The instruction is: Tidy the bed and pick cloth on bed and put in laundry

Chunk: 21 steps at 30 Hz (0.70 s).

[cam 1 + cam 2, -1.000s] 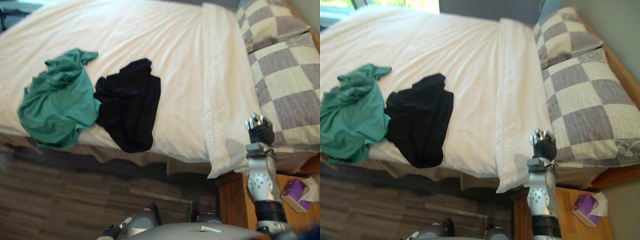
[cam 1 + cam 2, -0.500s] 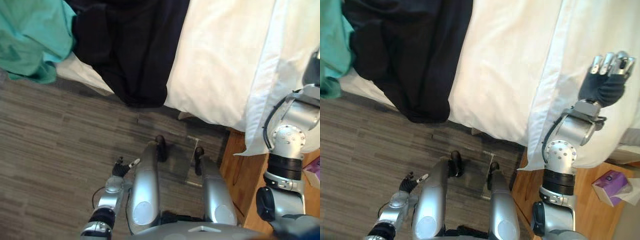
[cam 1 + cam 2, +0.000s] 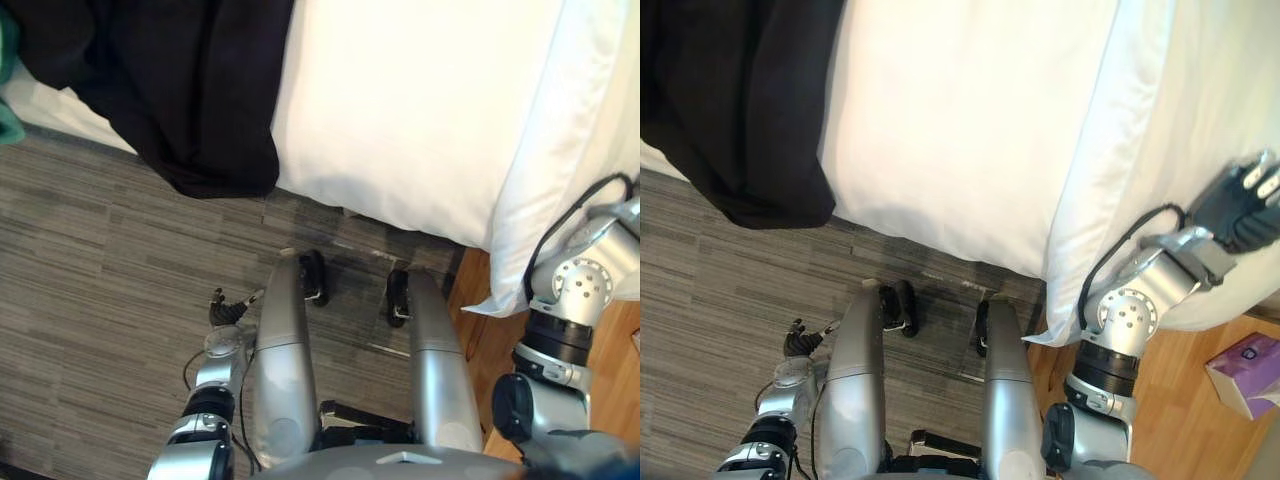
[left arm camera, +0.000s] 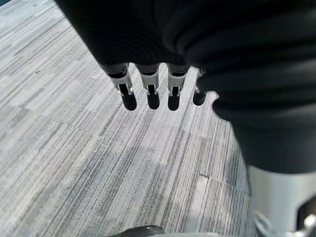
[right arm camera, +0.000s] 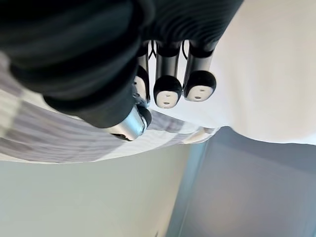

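a sliver of green cloth point(image 3: 5, 70) shows at the far left on the bed's edge. the left hand point(image 3: 226, 311) hangs low over the grey floor point(image 3: 90, 300), fingers straight and empty. the black cloth point(image 3: 190, 90) drapes off the white bed point(image 3: 400, 100), its hem hanging past the mattress edge, nearest the left side. my judgement: reach with the left hand and gather it from the hanging hem upward so nothing trails. there is open floor for stepping left. the right hand point(image 3: 1245, 205) rests over the folded white cover point(image 3: 545, 190), fingers closed, holding nothing. the wooden nightstand point(image 3: 1180, 400) and purple box point(image 3: 1245, 372) crowd the right.
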### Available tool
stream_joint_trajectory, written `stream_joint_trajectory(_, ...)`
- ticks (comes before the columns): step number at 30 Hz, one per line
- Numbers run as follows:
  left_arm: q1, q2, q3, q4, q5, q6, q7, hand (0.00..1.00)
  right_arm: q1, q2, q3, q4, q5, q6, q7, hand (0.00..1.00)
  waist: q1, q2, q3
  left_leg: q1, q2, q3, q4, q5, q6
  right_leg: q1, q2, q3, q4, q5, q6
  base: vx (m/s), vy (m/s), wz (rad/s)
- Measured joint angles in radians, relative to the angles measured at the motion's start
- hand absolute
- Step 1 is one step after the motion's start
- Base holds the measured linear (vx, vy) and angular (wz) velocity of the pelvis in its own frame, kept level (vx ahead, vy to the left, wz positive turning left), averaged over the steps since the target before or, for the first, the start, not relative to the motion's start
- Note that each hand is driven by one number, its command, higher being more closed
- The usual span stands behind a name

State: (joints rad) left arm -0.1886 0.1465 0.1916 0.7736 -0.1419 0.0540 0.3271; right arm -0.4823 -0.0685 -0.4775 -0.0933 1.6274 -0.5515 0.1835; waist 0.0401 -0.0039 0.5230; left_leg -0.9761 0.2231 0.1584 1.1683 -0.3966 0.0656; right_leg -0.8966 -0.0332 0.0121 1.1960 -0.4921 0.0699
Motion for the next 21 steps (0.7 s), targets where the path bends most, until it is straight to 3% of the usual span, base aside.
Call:
stream_joint_trajectory(2,0.000,-0.015,0.042,0.007,0.000,0.008,-0.001,0.00,0.021,0.016,-0.037,0.050,0.016,0.031,0.072,1.00,-0.002,-0.003,-0.002,0.030,0.002,0.010,-0.035,-0.025,-0.041,0.007,0.002,0.000,0.000,-0.005,-0.011,-0.15,-0.065,-0.02)
stream_joint_trajectory(5,0.006,-0.020,0.089,0.035,-0.006,0.006,-0.007,0.00,0.070,0.026,-0.065,0.158,0.037,0.083,0.149,1.00,-0.007,-0.016,-0.009,0.085,0.016,0.049,-0.058,-0.043,-0.043,0.042,0.010,0.008,-0.011,-0.019,-0.036,-0.17,-0.051,-0.17)
stream_joint_trajectory(7,0.031,-0.020,0.127,0.036,-0.015,0.003,-0.015,0.00,0.125,0.047,-0.069,0.272,0.041,0.108,0.161,1.00,-0.008,-0.039,-0.035,0.123,0.035,0.080,-0.058,-0.045,-0.045,0.071,0.018,0.028,-0.032,-0.039,-0.059,-0.19,-0.037,-0.60)
stream_joint_trajectory(10,0.059,-0.020,0.144,0.047,-0.034,-0.003,-0.035,0.00,0.258,0.082,-0.073,0.487,0.040,0.143,0.134,1.00,-0.022,-0.032,-0.081,0.164,0.056,0.102,-0.070,-0.050,-0.050,0.097,0.032,0.041,-0.045,-0.036,-0.061,-0.16,-0.026,-0.34)
stream_joint_trajectory(12,0.067,-0.034,0.144,0.064,-0.046,-0.004,-0.056,0.00,0.385,0.127,-0.070,0.573,0.033,0.167,0.119,1.00,-0.032,-0.012,-0.099,0.216,0.059,0.121,-0.101,-0.041,-0.056,0.137,0.033,0.052,-0.074,-0.026,-0.062,-0.13,-0.023,-0.24)
stream_joint_trajectory(15,0.080,-0.088,0.140,0.075,-0.075,-0.004,-0.087,0.00,0.502,0.142,-0.048,0.622,-0.043,0.210,0.125,1.00,-0.055,0.009,-0.142,0.320,0.067,0.173,-0.178,-0.024,-0.060,0.214,0.032,0.070,-0.154,0.012,-0.063,-0.04,0.024,-0.40)
stream_joint_trajectory(19,0.092,-0.124,0.061,0.118,-0.086,-0.015,-0.125,0.00,0.619,0.148,0.015,0.672,-0.211,0.250,0.164,1.00,-0.064,-0.005,-0.229,0.457,0.073,0.224,-0.282,-0.001,-0.059,0.331,0.034,0.082,-0.271,0.065,-0.045,0.06,0.035,-0.32)
stream_joint_trajectory(21,0.105,-0.125,0.043,0.143,-0.085,-0.021,-0.111,0.00,0.642,0.147,0.057,0.709,-0.304,0.262,0.173,1.00,-0.070,-0.018,-0.255,0.516,0.070,0.241,-0.330,0.009,-0.061,0.385,0.034,0.085,-0.326,0.082,-0.040,0.10,0.042,-0.18)
